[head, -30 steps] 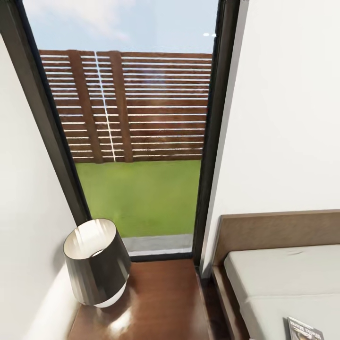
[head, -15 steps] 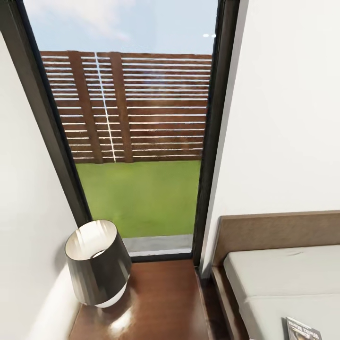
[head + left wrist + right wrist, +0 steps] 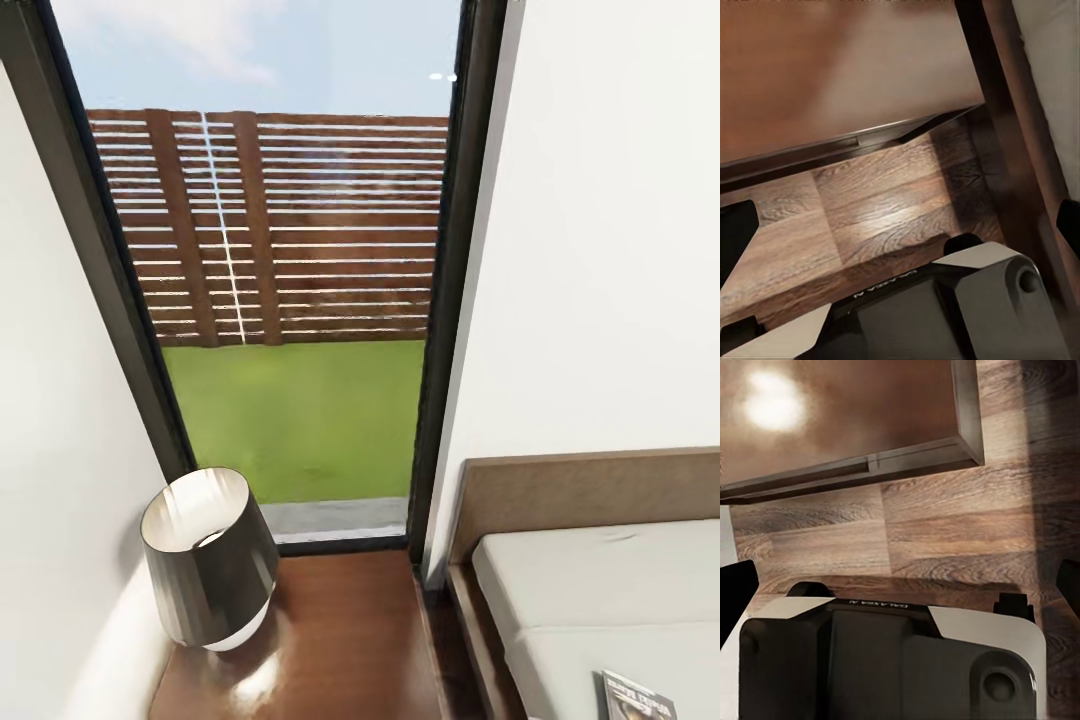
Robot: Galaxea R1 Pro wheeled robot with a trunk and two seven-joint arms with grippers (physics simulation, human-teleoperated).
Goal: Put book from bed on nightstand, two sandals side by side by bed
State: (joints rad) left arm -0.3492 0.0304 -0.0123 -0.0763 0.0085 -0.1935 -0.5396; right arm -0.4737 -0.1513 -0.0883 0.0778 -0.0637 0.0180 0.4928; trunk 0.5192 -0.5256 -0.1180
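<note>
Nothing among the furnishings is shifting between the earlier head views and now; only the picture as a whole is sliding a touch, so the camera is creeping and the room is standing as it was

Nearest, at the bottom edge of the head view, the book [image 3: 638,698] is lying on the off-white mattress of the bed [image 3: 600,580], cut off so that only its upper part is showing. It is well short of the nightstand [image 3: 340,640], which is sitting just beside the bed frame and carrying the black-shaded lamp [image 3: 208,558]. So, judging from this, the book step is not yet done, and the sandal step cannot be judged from these pictures

Both wrist views are looking down on wood-plank floor [image 3: 945,532] and a dark wooden edge. In the left wrist view the left gripper [image 3: 904,225] is showing dark tips at the two sides, far apart, so its jaws are reading as released; the right gripper [image 3: 900,585] is looking likewise spread, with nothing between

Farther off, the headboard [image 3: 590,495], the white wall and the tall window [image 3: 300,300] with fence and grass beyond are closing the view
</note>
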